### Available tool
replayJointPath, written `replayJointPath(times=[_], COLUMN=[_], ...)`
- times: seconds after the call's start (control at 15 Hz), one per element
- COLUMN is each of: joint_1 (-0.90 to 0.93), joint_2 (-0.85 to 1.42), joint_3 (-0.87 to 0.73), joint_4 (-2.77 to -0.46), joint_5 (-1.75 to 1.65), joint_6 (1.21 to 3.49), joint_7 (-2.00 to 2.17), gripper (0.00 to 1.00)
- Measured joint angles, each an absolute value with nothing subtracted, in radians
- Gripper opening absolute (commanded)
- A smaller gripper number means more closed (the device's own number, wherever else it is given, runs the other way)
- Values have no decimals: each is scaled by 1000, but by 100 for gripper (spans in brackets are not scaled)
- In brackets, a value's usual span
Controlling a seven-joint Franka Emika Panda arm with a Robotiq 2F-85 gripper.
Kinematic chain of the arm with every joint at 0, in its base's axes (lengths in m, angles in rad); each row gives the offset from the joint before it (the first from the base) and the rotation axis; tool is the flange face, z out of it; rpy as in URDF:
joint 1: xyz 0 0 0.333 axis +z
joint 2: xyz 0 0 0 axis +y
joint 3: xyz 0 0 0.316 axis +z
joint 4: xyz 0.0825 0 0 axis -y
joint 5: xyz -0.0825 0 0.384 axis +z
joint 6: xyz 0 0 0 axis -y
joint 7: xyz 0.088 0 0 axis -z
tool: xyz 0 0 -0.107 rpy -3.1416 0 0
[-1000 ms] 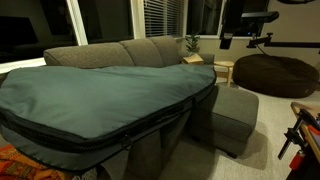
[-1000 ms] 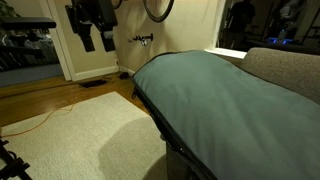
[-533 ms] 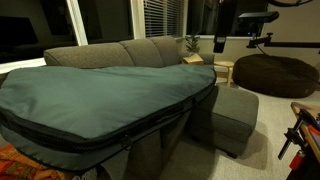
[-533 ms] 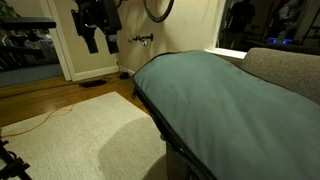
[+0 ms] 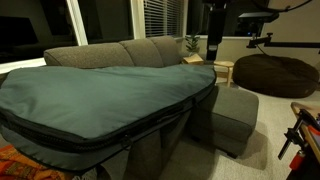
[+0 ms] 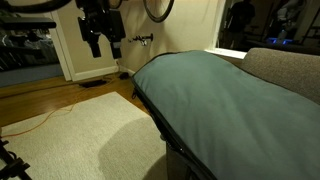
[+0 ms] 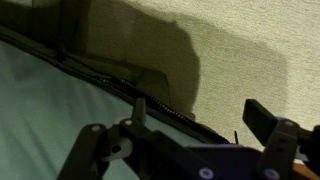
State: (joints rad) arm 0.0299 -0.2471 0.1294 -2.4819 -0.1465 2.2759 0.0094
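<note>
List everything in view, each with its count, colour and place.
padded bag: one, teal-green, lying across the sofa
sofa: one, grey, under the bag
ottoman: one, grey, by the sofa's end
beanbag: one, dark brown, beyond the ottoman
potted plant: one, green, behind the sofa's end
rug: one, cream, beside the sofa
cable: one, orange, along the rug's far edge
end effector: one, black, open and empty, in the air near the bag's narrow end

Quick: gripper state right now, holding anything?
Gripper: open, empty, above the edge of the large teal-green zippered fabric bag.
</note>
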Motion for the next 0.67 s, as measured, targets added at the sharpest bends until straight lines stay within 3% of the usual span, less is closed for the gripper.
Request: replayJointPath(times=[0.67], joint_1=[65], joint_2=[-151], joint_3=[151], joint_4=[-2442], joint_5=[-109], joint_6=[2324], joint_7=[123], gripper=[100])
